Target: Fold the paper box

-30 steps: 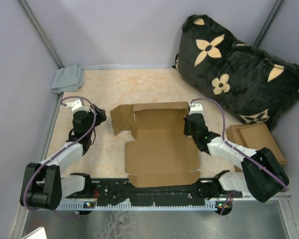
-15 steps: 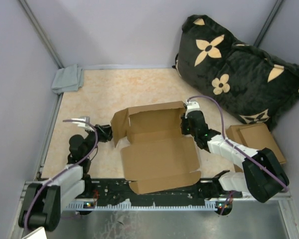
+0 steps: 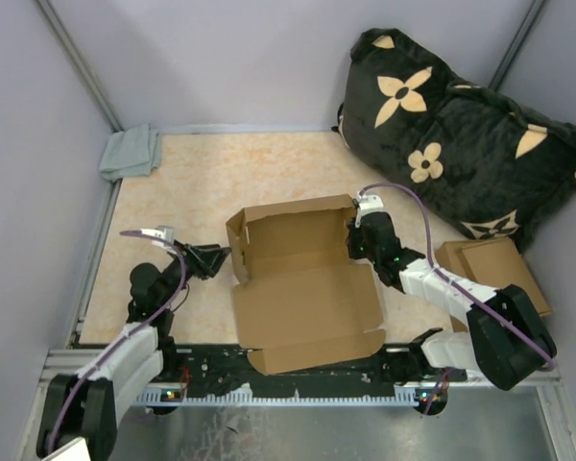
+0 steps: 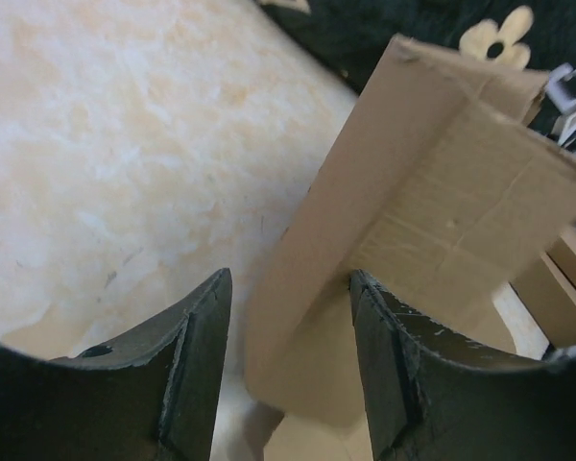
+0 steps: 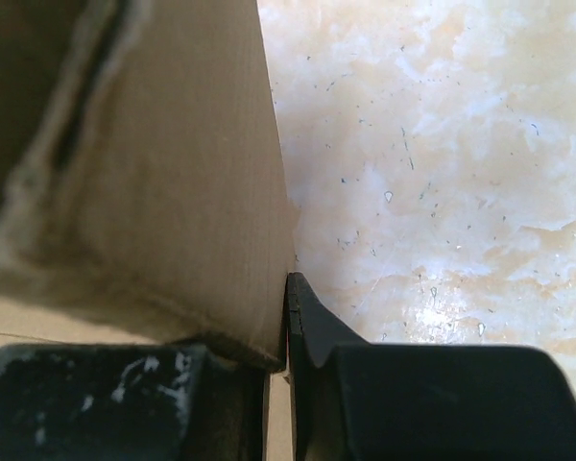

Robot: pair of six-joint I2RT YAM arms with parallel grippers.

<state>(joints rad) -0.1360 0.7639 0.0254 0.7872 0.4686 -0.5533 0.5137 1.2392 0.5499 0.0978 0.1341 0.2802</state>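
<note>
Left gripper [image 3: 214, 259] hangs low over the table [image 3: 182, 173] with its jaws wide apart, holding nothing. The upright left flap of the box [image 3: 302, 303] stands just ahead, in line with the gap. Right gripper [image 3: 356, 247] is pinched tight on the box's raised right flap. Box sits mid-table toward the near edge, base panel flat, far wall and side flaps standing.
</note>
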